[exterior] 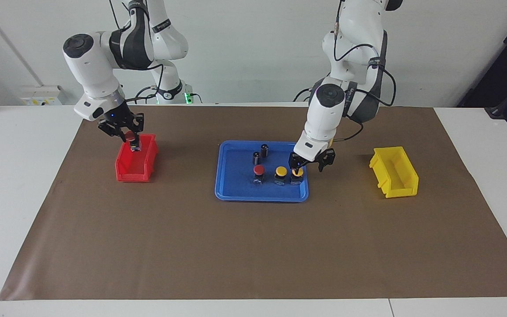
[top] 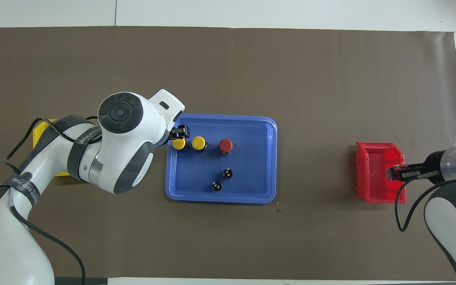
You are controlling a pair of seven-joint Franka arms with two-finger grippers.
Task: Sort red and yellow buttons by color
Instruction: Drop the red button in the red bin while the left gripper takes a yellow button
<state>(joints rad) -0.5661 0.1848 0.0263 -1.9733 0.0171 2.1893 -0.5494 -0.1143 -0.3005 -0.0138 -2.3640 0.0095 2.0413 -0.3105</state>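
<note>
A red button (top: pixel 393 171) is held by the right end effector (top: pixel 395 172) over the red bin (top: pixel 372 196). The left end effector (top: pixel 179 136) is placed over one yellow button (top: pixel 179 144) in the blue tray (top: pixel 268 166) — a second yellow button (top: pixel 198 143) and a second red button (top: pixel 225 145) are lined up beside it.
</note>
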